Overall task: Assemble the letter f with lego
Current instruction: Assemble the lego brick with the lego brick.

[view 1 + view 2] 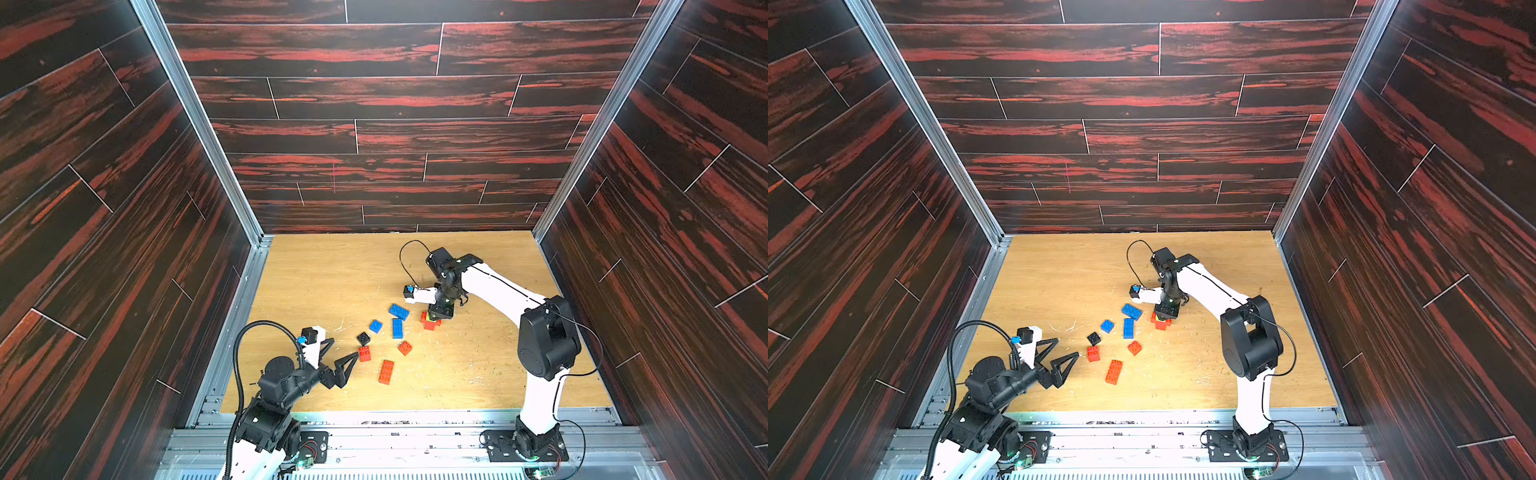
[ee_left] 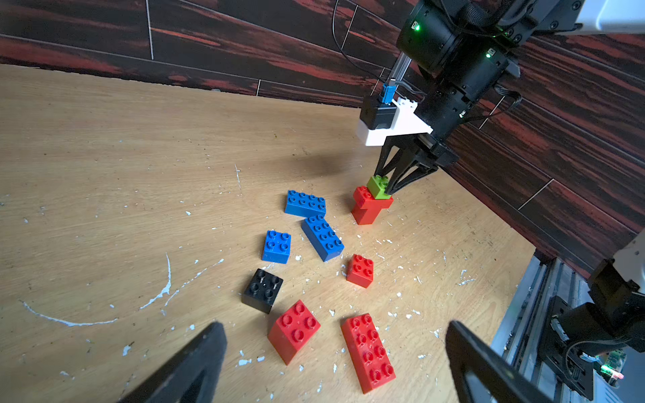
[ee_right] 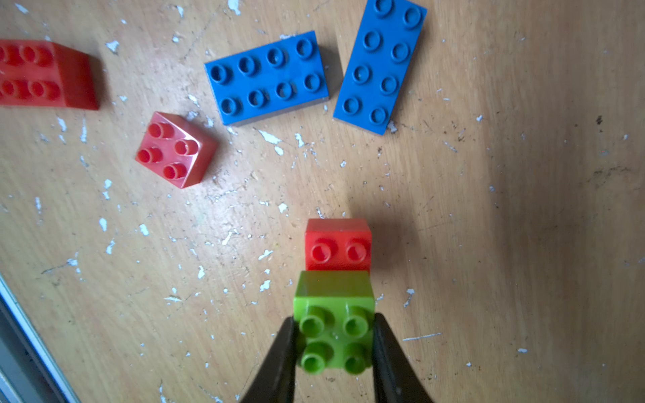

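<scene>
Right end effector [image 2: 383, 184] clamped on lime green brick [image 3: 333, 296], which sits on the middle of the red stack [image 2: 366, 209] mid surface [image 1: 311, 270]. Left end effector [image 1: 345, 348] spread wide, empty, just beside square red brick [image 1: 365, 353]. Loose nearby: blue bricks [image 1: 397, 328], black brick [image 1: 363, 338], oblong red brick [image 1: 386, 372].

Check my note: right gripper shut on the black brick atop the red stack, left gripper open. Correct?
No: the right wrist view shows the right gripper shut on the lime green brick, not a black one. It sits atop the red stack; the left gripper is open.
</scene>
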